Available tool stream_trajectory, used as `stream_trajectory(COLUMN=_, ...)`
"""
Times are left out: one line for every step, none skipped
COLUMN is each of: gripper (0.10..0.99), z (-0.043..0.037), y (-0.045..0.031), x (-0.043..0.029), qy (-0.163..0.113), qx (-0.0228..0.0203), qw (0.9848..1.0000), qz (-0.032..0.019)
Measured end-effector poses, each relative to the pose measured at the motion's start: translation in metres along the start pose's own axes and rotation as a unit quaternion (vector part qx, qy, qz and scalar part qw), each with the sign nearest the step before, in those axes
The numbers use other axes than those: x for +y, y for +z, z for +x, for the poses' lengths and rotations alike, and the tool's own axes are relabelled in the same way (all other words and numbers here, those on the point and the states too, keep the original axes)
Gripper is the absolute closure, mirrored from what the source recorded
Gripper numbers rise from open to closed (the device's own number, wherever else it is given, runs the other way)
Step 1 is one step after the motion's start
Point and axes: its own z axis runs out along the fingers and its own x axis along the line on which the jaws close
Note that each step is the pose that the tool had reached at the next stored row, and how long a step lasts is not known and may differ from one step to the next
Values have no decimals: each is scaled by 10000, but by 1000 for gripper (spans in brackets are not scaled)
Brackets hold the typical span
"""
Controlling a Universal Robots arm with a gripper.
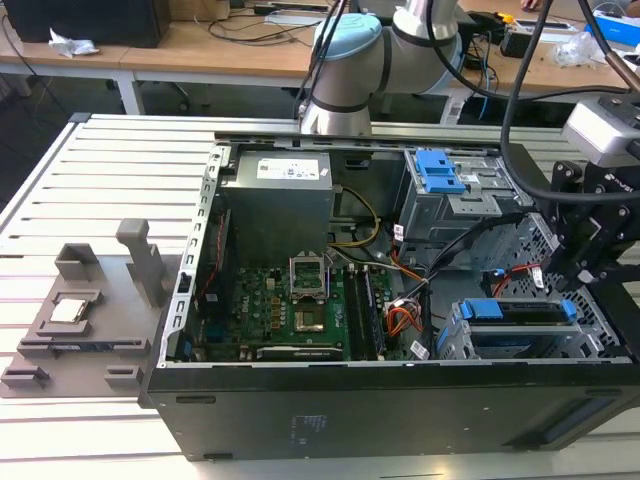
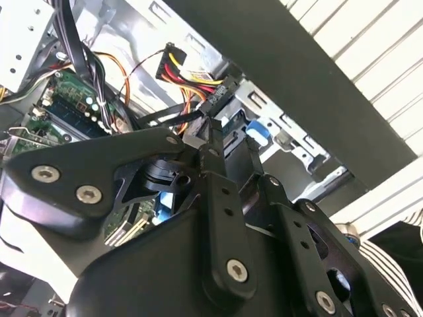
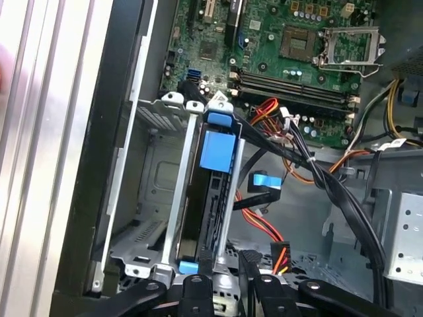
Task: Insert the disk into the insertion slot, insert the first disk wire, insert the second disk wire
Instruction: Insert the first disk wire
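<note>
While the disk (image 3: 217, 152) is being housed in the slot (image 3: 149, 178) just ahead of the jaws, the gripper (image 2: 208, 135) is being held part open, with a wire connector (image 2: 218, 96) lying just beyond the tips.

A pale slatted metal table (image 1: 80, 190) spreads wide. Behind the table stands a wooden desk (image 1: 190, 52) on white legs (image 1: 130, 95), strewn with cables (image 1: 255, 30); a black box (image 1: 90, 20) and crumpled white wrapping (image 1: 72, 44) sit on it.
</note>
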Motion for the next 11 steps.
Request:
stream_trajectory(gripper=784, z=-6, y=-1, x=-13, qy=-9, qx=2, qw=10000, qz=0)
stream_trajectory(gripper=784, z=-16, y=-2, x=-22, qy=-17, qx=13, qw=10000, qz=-2)
stream_trajectory(gripper=784, z=-18, y=-2, x=-22, qy=-18, qx=29, qw=10000, qz=-5)
stream_trajectory(gripper=784, z=-18, y=-6, x=-16, qy=-20, qx=34, qw=10000, qz=-6)
stream_trajectory(gripper=784, z=-21, y=-12, x=-7, qy=-23, qx=34, qw=10000, qz=-6)
stream_trajectory(gripper=784, z=-22, y=-18, x=1, qy=-25, qx=34, qw=10000, qz=-6)
stream_trajectory(gripper=784, z=-24, y=-29, x=11, qy=-33, qx=34, qw=10000, qz=-5)
stream_trajectory(gripper=784, z=-25, y=-42, x=20, qy=-55, qx=35, qw=10000, qz=-5)
stream_trajectory(gripper=784, z=-26, y=-51, x=24, qy=-81, qx=36, qw=10000, qz=-5)
stream_trajectory(gripper=784, z=-26, y=-58, x=25, qy=-101, qx=38, qw=9999, qz=-5)
stream_trajectory(gripper=784, z=-29, y=-64, x=25, qy=-126, qx=39, qw=9999, qz=-5)
